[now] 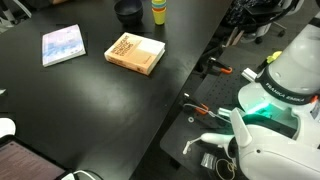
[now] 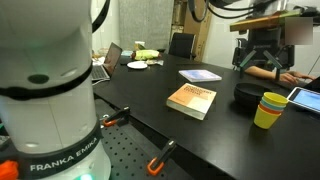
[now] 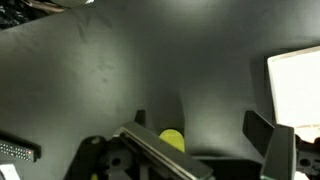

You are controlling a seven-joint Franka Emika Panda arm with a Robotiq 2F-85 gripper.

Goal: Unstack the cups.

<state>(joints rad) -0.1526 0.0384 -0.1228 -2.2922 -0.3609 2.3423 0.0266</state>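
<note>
**Exterior view, from above**
- The black counter is carrying a pale blue book, an orange-tan book and a dark round bowl.
- The cups are standing nested just beside the bowl, at the top edge of the frame, with the yellow one outermost.
- The white Franka base is sitting at the right, glowing green.
- An orange-handled clamp is lying near the base.

**Exterior view, from beside the base**
- The cups are standing upright on the counter, just beside the bowl.
- Light blue and orange rims are showing at the yellow cup's mouth.
- The gripper is hanging above the bowl and cups, clear of both.
- The two books are lying apart from the cups.
- A lit tablet is lying beyond the cups.

**Wrist view**
- The gripper is looking down at the dark counter.
- The fingers are standing spread wide, pinching nothing.
- A rounded yellow part of the cups is showing low in the frame, partly hidden by the gripper body.
- A bright white rectangle is lying at the right edge
</note>
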